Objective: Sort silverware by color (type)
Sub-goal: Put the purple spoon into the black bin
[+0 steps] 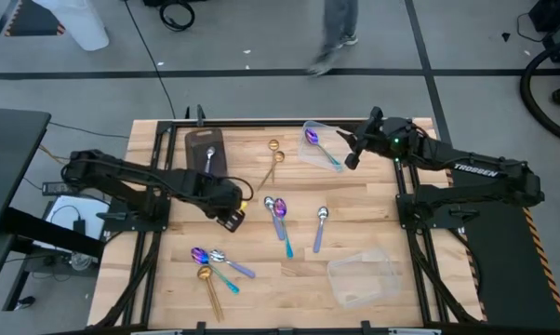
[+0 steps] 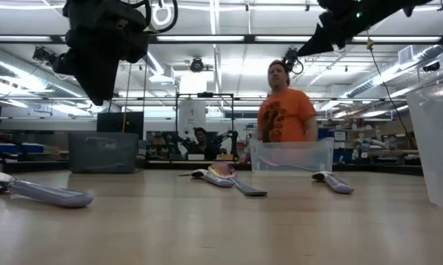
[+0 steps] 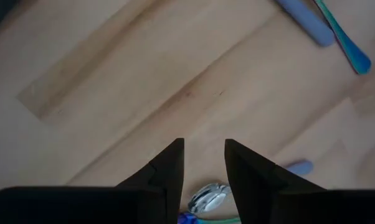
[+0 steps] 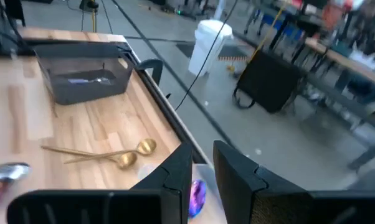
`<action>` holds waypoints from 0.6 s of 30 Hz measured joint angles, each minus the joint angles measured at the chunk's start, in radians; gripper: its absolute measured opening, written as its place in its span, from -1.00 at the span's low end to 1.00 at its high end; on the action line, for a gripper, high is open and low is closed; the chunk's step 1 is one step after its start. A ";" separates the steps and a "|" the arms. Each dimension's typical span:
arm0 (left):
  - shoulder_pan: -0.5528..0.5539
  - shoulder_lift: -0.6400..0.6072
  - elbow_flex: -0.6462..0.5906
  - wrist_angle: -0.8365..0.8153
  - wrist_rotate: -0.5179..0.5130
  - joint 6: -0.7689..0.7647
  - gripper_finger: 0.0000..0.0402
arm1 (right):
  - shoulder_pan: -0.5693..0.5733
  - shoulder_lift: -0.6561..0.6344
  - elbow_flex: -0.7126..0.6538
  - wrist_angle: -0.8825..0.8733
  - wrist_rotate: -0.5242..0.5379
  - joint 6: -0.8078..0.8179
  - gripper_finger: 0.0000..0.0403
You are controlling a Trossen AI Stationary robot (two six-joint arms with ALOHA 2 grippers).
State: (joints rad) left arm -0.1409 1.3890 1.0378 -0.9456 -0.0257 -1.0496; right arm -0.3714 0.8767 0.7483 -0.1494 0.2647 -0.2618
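Spoons lie scattered on the wooden table. A silver one point(image 1: 208, 160) rests in the dark grey tray point(image 1: 204, 140), and two gold ones point(image 1: 273, 160) lie beside it. A silver point(image 1: 269, 202), an iridescent teal-handled point(image 1: 282, 221) and another silver spoon point(image 1: 321, 226) lie mid-table. Several more point(image 1: 215, 265) sit near the front edge. A purple spoon point(image 1: 317, 141) lies in the far clear container point(image 1: 310, 156). My left gripper point(image 1: 233, 217) hovers open just left of the mid-table spoons, above a silver spoon bowl point(image 3: 206, 198). My right gripper point(image 4: 203, 167) is open above the purple spoon point(image 4: 197, 193).
A second clear container point(image 1: 364, 277) stands at the table's near right. A person in an orange shirt point(image 2: 284, 110) walks past on the floor point(image 1: 334, 37) beyond the far edge. Bare wood shows between the tray and the front spoon cluster.
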 joint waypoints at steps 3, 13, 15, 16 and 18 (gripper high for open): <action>-0.057 0.018 0.000 0.009 -0.037 -0.089 -0.39 | -0.022 0.014 -0.075 0.156 -0.051 -0.101 -0.62; -0.253 0.045 -0.002 0.029 -0.033 -0.395 -0.39 | -0.072 0.136 -0.178 0.502 -0.110 -0.213 -0.62; -0.290 0.045 -0.002 0.030 -0.034 -0.484 -0.39 | -0.076 0.159 -0.178 0.549 -0.068 -0.213 -0.62; -0.306 0.046 -0.002 0.030 -0.033 -0.532 -0.39 | -0.078 0.168 -0.178 0.564 -0.047 -0.213 -0.62; -0.336 0.057 -0.002 0.036 -0.031 -0.618 -0.39 | -0.079 0.178 -0.177 0.573 -0.022 -0.213 -0.62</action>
State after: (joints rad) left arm -0.4766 1.4464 1.0363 -0.9096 -0.0567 -1.6675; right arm -0.4500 1.0543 0.5709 0.4232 0.2430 -0.4751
